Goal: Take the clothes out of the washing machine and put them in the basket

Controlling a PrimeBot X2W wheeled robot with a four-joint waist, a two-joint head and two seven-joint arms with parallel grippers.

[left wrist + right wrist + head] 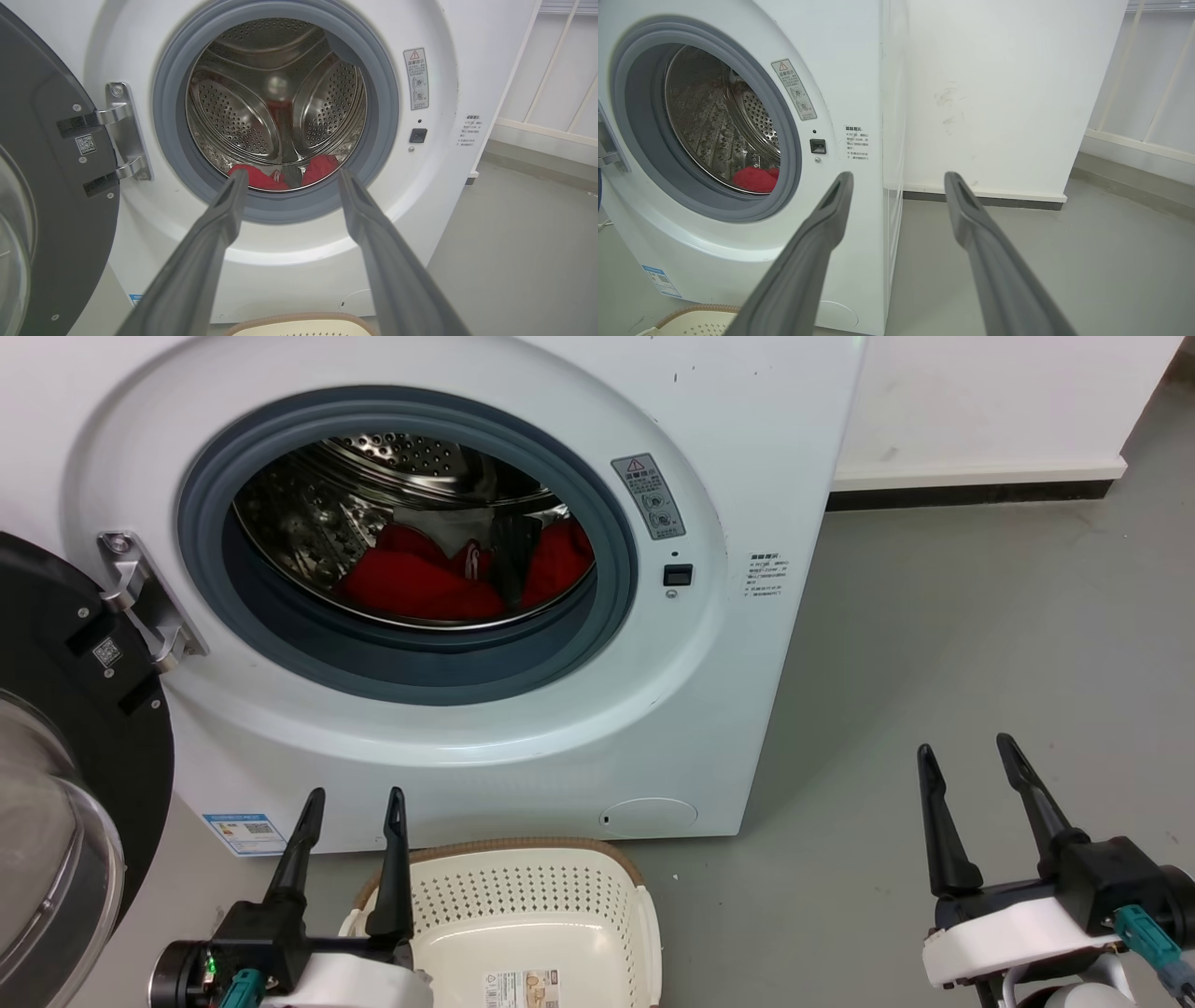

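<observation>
Straight ahead of us, on the grey floor (934, 644), stands the large white front-loading washing machine (523, 747). Its black-rimmed glass door (75, 775) is swung wide to our left on a metal hinge (140, 597). A round grey rubber gasket (411, 658) rings the perforated steel drum (401, 453).

Just in front of the machine's base sits the cream-white perforated plastic basket (523, 896) with a brown woven-look rim.

Our left gripper (357, 795) rises at the lower left, beside the basket's far left corner. Its two long dark fingers are spread well apart and nothing lies between them. From the left wrist view they point at the lower edge of the porthole. Our right gripper (965, 745) hovers at the lower right over bare floor, to the right of the machine; its fingers are parted too, gripping nothing and touching nothing.

Two bright red soft fabric garments (420, 583) lie at the bottom of the drum in two heaps, with a dark drum rib between them and a bit of white showing on one.

Then the labels:
- A grey warning sticker (649, 497) with a red triangle sits right of the porthole, above a small black square latch (678, 575).
- A small block of print (768, 576) sits further right.
- A blue-edged label (245, 831) with a QR code is at the machine's lower left corner.
- A QR sticker (107, 651) is on the door's inner face.
- A paper label (523, 987) is on the basket's bottom.

We can read none of this writing — it is all too small.
</observation>
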